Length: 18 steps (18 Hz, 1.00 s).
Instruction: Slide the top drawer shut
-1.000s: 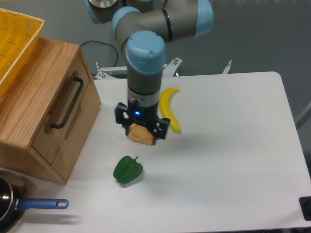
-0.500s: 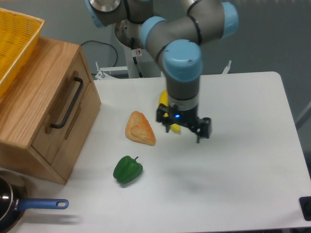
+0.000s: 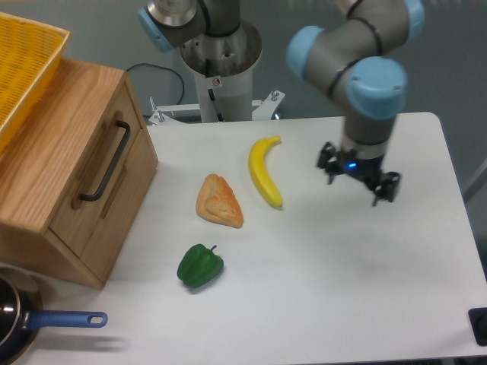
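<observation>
White worktop (image 3: 319, 289) carries a wooden cabinet (image 3: 46, 190) at its left edge, where the top drawer (image 3: 103, 163) appears nearly flush with the cabinet front; I judge it closed or almost so. Well apart, over the right side, hangs the pincer (image 3: 358, 182), empty, its fingers apart. A banana (image 3: 264, 171), a pastry (image 3: 219, 201) and a green pepper (image 3: 200, 265) lie between, none blocking the drawer.

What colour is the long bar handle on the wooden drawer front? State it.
Black, on the top drawer's bar handle, in the fixed camera view.
</observation>
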Motion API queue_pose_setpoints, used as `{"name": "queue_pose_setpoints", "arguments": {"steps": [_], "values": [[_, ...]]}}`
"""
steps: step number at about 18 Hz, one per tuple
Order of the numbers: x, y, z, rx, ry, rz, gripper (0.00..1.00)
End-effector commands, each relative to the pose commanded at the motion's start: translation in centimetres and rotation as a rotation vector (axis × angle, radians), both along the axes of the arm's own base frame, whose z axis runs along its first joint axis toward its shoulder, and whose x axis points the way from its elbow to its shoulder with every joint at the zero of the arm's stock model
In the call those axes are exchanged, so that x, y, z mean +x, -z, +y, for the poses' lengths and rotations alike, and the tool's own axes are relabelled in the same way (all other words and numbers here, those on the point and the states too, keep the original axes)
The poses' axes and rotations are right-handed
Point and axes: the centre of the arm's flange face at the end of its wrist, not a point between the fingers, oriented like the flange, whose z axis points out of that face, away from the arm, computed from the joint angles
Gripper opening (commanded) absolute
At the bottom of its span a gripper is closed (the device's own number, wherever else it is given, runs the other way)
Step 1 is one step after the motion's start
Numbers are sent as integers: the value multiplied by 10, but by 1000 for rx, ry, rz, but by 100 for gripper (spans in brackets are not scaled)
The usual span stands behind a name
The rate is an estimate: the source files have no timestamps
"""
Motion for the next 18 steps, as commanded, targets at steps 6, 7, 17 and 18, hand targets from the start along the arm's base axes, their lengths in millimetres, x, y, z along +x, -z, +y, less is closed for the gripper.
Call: {"name": "queue_pose_setpoints", "arguments": {"steps": [6, 7, 17, 18], "values": [[-40, 30, -51, -45, 129, -40, 100], [-45, 31, -51, -42, 135, -39, 100], [-52, 25, -44, 12, 142, -28, 100], [-51, 24, -44, 12, 141, -27, 100]]}}
